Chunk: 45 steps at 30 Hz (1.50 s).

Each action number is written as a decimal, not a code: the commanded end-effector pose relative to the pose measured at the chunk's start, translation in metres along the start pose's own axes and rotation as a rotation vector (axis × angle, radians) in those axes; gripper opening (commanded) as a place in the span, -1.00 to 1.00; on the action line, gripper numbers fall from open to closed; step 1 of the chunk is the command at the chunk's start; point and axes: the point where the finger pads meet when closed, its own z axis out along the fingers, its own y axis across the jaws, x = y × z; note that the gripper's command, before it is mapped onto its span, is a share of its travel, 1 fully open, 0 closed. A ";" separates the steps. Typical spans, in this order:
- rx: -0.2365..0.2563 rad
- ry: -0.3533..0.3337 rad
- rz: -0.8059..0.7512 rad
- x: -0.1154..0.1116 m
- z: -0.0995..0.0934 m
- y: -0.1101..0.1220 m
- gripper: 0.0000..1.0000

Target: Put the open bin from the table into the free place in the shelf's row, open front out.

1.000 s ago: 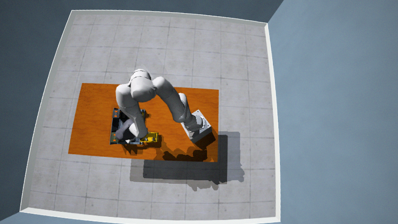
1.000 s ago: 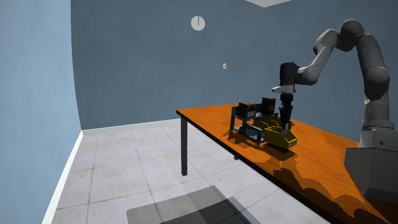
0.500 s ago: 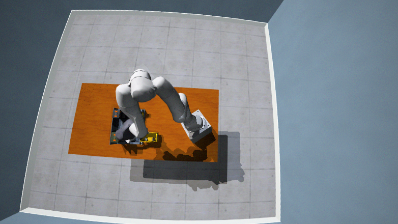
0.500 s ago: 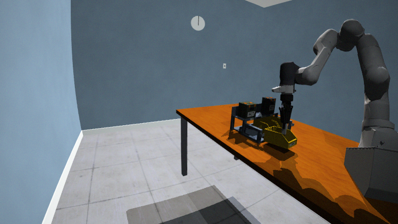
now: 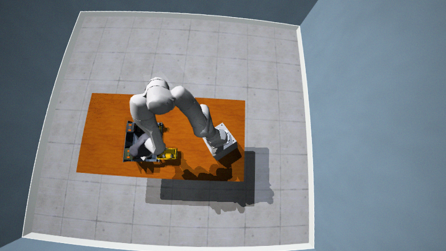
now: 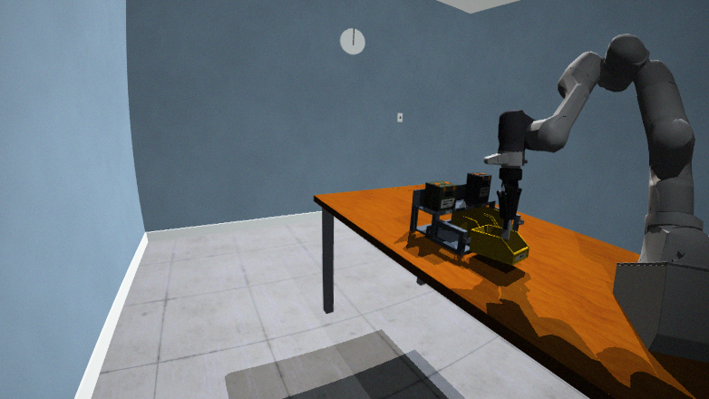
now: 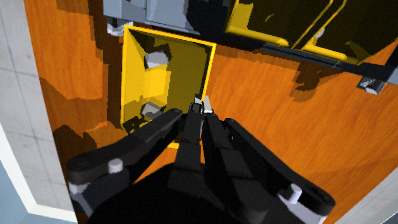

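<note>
"Where's the bin (image 5: 176, 153) (image 6: 493, 248) (image 7: 185, 75)?"

"Off the worktop (image 5: 105, 134) (image 6: 569, 243) (image 7: 250, 110), just before the shelf (image 5: 125, 140) (image 6: 414, 213) (image 7: 280, 50), rear end toward it, open front out. Two grey parts (image 7: 156, 59) visible inside."

"Hand (image 6: 506, 237) (image 7: 199, 103)?"

"Nearly fully closed, pinching one thin side wall. Nothing else in it that I can see."

"Level?"

"Can't tell exactly. One-sided grip, so I'd expect it to roll or sag if bumped."

"Step?"

"Carrying it in. I'd line up with the free place first, clear of the yellow bins (image 5: 161, 128) (image 6: 463, 216) (image 7: 260, 37) alongside."

"Straight push, level?"

"No, too tall to clear lip and board together. Rear goes over the lip, dips slightly behind it, slides under the board; front follows down once past the lip. Small tilt, slow, or the parts slide."

"Release?"

"Only when it's seated flat. Open gently, since the fingers may nudge a neighbour, then straight up."
</note>
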 end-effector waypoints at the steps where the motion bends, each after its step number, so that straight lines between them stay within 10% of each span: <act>1: 0.002 0.001 -0.002 0.001 -0.001 -0.001 -1.00; 45: 0.003 0.001 -0.002 0.030 -0.004 -0.001 -1.00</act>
